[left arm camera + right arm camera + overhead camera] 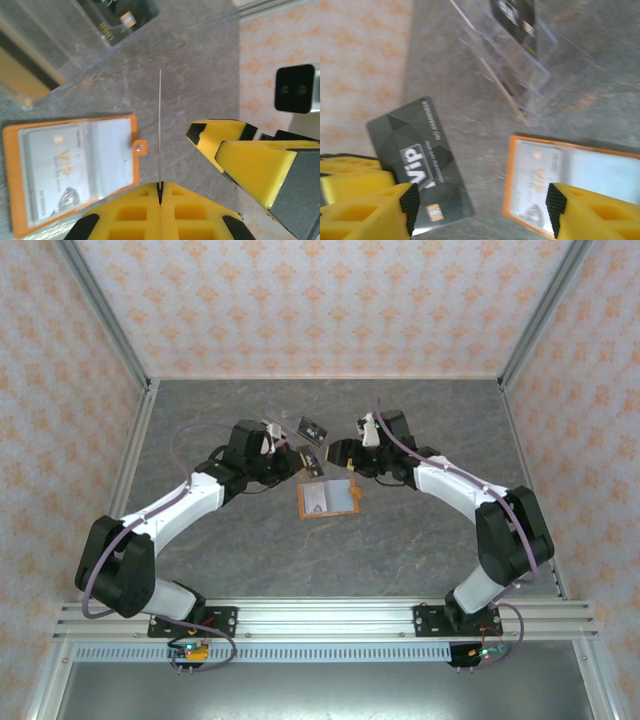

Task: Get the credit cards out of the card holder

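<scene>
Both arms reach in from the near edge and bend toward each other over the middle of the surface (400, 540), so the left gripper (292, 462) and the right gripper (340, 454) nearly meet tip to tip. The left gripper is pressed together on a black credit card (412, 157) (a mere line when seen edge-on from its own wrist camera), which sticks out toward the right gripper. The right gripper's fingers (590, 215) stand wide apart and hold nothing. The black credit card sits close by one finger, and I cannot tell whether they touch. In the top view, at 6 o'clock of the two grippers, the orange card holder (129, 165) lies open and flat on the surface with a pale VIP card (60, 172) in its pocket. At 12 o'clock a clear plastic piece (75, 55) holds a second black card (125, 20) and a tan card (20, 67).
</scene>
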Action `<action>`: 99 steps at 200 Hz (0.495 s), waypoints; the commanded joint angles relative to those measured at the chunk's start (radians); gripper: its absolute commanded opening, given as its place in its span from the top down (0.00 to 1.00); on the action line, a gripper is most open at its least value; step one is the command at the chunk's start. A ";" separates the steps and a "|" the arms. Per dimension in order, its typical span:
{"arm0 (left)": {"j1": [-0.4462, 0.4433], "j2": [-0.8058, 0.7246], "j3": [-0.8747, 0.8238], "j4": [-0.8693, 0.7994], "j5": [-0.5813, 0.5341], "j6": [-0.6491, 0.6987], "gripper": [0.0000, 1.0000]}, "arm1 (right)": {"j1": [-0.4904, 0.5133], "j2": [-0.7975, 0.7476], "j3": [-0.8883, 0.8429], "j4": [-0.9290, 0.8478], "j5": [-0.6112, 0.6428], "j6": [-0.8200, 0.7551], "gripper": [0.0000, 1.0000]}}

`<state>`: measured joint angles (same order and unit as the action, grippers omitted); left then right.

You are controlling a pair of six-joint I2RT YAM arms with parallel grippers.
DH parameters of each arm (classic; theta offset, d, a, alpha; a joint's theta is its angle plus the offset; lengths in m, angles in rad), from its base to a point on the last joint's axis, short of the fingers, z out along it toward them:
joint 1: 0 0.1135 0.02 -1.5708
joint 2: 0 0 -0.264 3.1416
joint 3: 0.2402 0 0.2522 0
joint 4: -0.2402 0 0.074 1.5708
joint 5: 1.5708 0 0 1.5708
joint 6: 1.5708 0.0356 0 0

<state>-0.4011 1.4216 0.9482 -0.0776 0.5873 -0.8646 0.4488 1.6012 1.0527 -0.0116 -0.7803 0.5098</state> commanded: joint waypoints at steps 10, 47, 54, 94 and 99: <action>0.012 -0.041 0.027 0.161 0.027 -0.088 0.97 | -0.027 0.002 -0.005 0.246 -0.177 0.183 0.27; 0.022 -0.032 0.028 0.282 0.060 -0.177 0.99 | -0.035 0.001 -0.017 0.369 -0.239 0.306 0.28; 0.024 -0.028 0.029 0.301 0.068 -0.188 0.99 | -0.036 -0.002 -0.024 0.396 -0.245 0.329 0.30; 0.033 -0.006 0.024 0.370 0.097 -0.246 0.99 | -0.043 -0.005 -0.022 0.470 -0.281 0.418 0.43; 0.035 -0.006 0.024 0.372 0.100 -0.248 1.00 | -0.042 -0.007 -0.021 0.478 -0.282 0.424 0.44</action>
<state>-0.3782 1.4052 0.9493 0.2024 0.6506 -1.0615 0.4145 1.6016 1.0378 0.3534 -1.0122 0.8570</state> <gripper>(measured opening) 0.047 0.588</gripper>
